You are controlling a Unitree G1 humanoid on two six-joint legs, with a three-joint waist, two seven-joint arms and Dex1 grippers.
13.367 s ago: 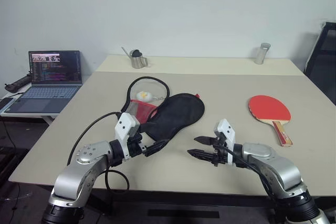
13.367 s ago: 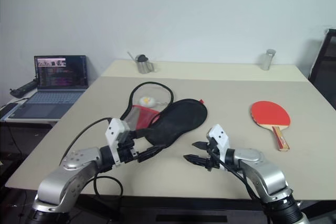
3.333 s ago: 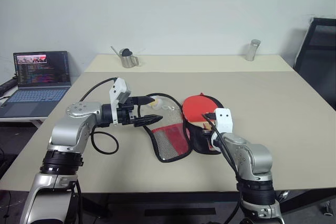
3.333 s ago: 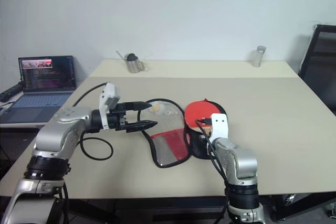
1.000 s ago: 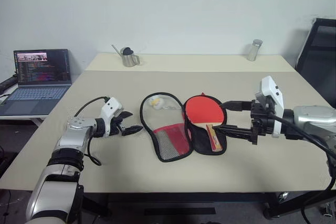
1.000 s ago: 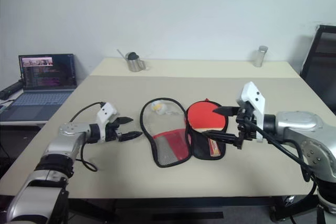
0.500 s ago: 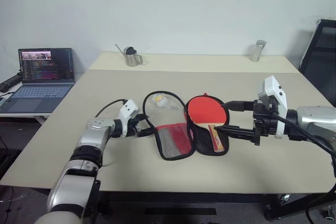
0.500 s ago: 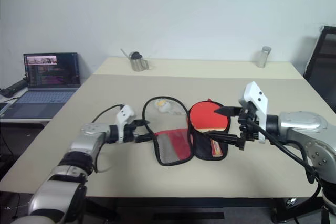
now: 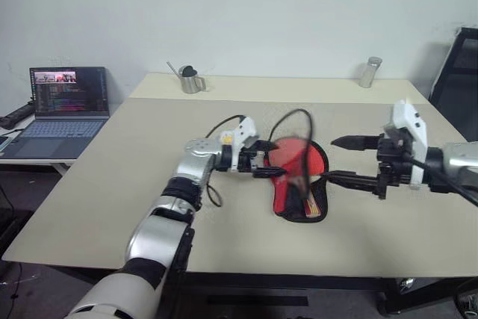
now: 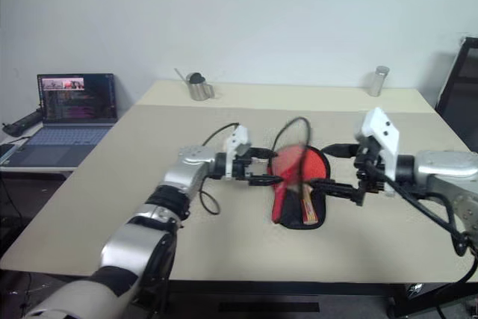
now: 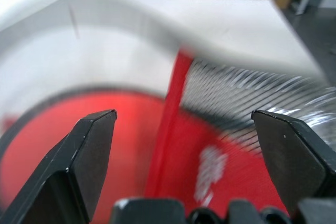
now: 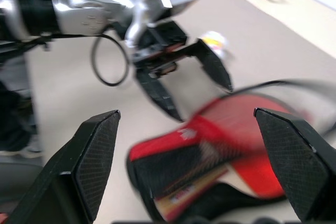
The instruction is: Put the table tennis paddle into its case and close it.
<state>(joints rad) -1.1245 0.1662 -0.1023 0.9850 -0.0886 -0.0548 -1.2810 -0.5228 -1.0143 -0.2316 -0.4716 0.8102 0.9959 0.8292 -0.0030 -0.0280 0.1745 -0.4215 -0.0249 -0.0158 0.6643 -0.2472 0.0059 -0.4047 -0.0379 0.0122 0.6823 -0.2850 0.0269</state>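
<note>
The table tennis paddle (image 9: 308, 201) lies in the case's lower half (image 9: 297, 216) at the table's middle, handle toward me, its red face partly covered. The case's other half, red-lined with a grey mesh pocket (image 11: 247, 93), stands lifted and blurred over the paddle, its black rim (image 9: 290, 116) arching above. My left gripper (image 9: 266, 166) is open at the case's left edge, and the raised half is beyond its fingertips. My right gripper (image 9: 342, 160) hangs open just right of the case, touching nothing.
A laptop (image 9: 69, 102) sits on a side table at far left. A metal pitcher (image 9: 190, 80) and a metal cup (image 9: 369, 72) stand along the far edge. A small white and yellow object (image 12: 215, 40) lies behind the left gripper. A black chair (image 9: 459, 65) stands at right.
My left gripper swept right to the case, and the mesh-lined half, flat on the table before, now swings up over the paddle. My right gripper rose and moved right.
</note>
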